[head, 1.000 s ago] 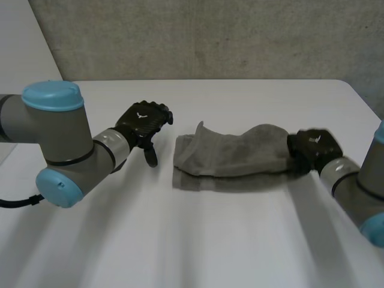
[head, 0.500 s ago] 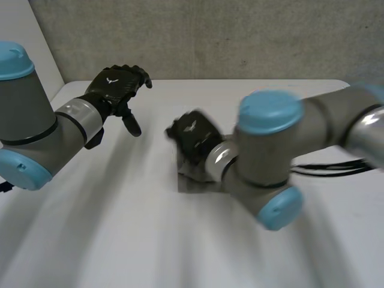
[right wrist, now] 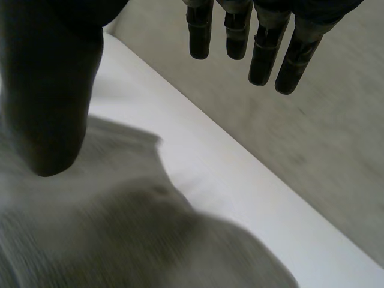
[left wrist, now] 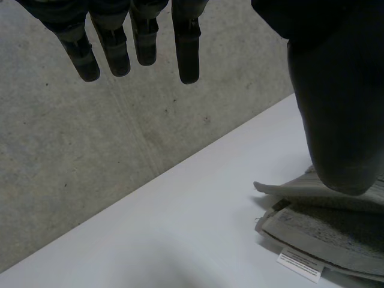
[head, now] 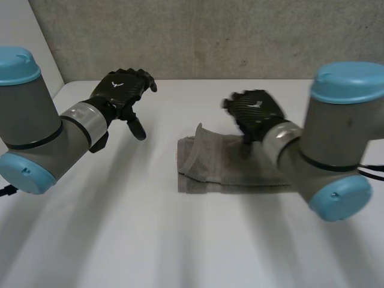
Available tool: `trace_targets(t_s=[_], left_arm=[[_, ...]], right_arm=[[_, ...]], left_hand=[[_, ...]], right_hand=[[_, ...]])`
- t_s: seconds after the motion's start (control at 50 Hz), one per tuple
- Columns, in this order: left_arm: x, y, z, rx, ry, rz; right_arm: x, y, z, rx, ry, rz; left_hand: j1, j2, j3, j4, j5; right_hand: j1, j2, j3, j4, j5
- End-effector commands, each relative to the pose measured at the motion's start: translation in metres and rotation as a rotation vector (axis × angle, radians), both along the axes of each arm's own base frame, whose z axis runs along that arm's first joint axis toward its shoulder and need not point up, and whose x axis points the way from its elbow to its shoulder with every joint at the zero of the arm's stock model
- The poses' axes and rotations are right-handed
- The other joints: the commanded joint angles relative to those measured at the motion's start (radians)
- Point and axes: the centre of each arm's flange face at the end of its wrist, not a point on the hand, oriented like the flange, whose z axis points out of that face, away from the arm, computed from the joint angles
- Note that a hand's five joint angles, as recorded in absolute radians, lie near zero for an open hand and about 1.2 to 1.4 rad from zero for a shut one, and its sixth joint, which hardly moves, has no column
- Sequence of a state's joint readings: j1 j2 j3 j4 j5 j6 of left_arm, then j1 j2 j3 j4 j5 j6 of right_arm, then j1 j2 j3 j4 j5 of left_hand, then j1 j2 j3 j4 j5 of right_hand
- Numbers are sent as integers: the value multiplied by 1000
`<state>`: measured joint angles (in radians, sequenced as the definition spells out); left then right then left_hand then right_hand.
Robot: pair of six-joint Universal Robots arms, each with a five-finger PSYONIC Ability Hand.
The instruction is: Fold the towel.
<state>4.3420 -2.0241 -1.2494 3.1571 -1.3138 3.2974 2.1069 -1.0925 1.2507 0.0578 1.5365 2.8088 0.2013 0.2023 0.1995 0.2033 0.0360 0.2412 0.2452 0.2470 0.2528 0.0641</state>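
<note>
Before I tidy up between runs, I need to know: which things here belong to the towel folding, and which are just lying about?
For the job: grey towel, lying folded over, one corner curled up; left hand, open, off to its side; right hand, open, above it.
Just there: white table underneath; grey wall behind.

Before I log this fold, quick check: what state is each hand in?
Left hand: open, holding nothing.
Right hand: open over the towel, holding nothing.
</note>
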Motion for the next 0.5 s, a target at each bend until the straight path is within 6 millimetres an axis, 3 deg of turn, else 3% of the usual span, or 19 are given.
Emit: trace_targets(t_s=[0.02,0.04,0.08,0.24,0.42,0.5], left_arm=[[-2,5,-5,17,-7,-11],[-2,5,-5,17,-7,-11],[-1,6,-8,24,-10,-11],[-2,7,-15,43,-17,-14],[-2,8,-21,42,-16,-15],[-1,9,-23,46,-18,-15]], right_arm=[[-61,-18,-38,63,43,-205],[-61,-18,-38,63,44,-206],[-81,-20,-55,78,58,-258],[-105,-21,-81,100,72,-315],[-111,-25,-95,63,136,-315],[-110,-28,-103,56,154,-309]], left_hand=[[3,2,5,1,-6],[3,2,5,1,-6],[3,2,5,1,-6],[3,2,5,1,-6],[3,2,5,1,-6],[3,2,5,1,-6]], right_hand=[[-67,-71,-73,-78,-64],[-67,-71,-73,-78,-64],[-67,-71,-73,-78,-64],[37,33,31,26,40],[181,177,176,170,184],[351,347,345,340,354]])
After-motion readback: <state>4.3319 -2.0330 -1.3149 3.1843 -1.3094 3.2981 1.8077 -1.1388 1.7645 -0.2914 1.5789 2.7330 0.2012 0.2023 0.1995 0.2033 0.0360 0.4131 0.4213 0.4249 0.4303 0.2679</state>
